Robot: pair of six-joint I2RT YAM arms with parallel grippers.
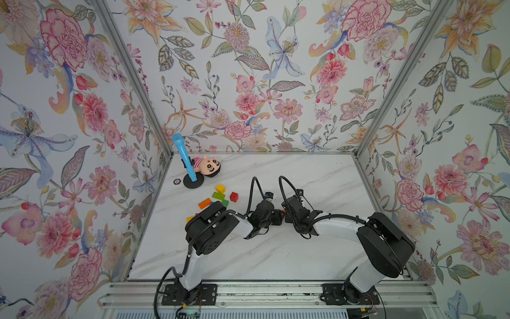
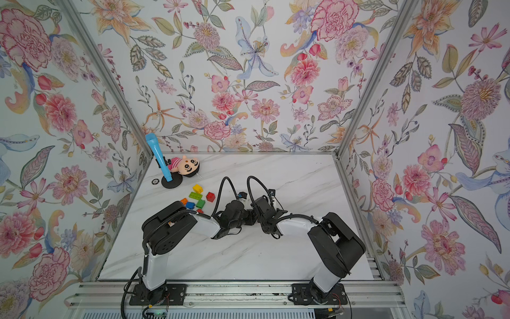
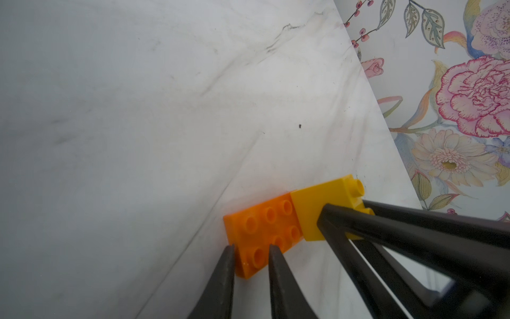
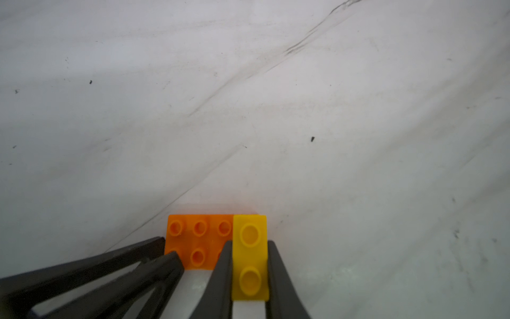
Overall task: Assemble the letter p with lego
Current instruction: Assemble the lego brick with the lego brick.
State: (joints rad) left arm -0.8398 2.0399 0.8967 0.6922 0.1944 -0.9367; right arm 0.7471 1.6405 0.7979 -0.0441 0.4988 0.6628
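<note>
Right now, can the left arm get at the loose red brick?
Probably not yet: the left gripper is shut on the orange brick. The red brick lies unobstructed nearby, so after release, likely yes.

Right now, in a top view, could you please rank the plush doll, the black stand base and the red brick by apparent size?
Largest: plush doll.
Next: black stand base, partly covered.
Smallest: red brick.

In both top views the wrists [image 1: 265, 212] hide the left gripper [image 3: 251, 248] and right gripper [image 4: 249, 243] — and nearly all of their orange brick [image 3: 262, 229] and yellow brick [image 4: 249, 234]. The left elbow [image 1: 211, 229] covers part of the loose lego [image 1: 218, 195] left of centre. The small ring [image 1: 177, 181] beside the far-left stand [image 1: 198, 182] is too small to identify.
</note>
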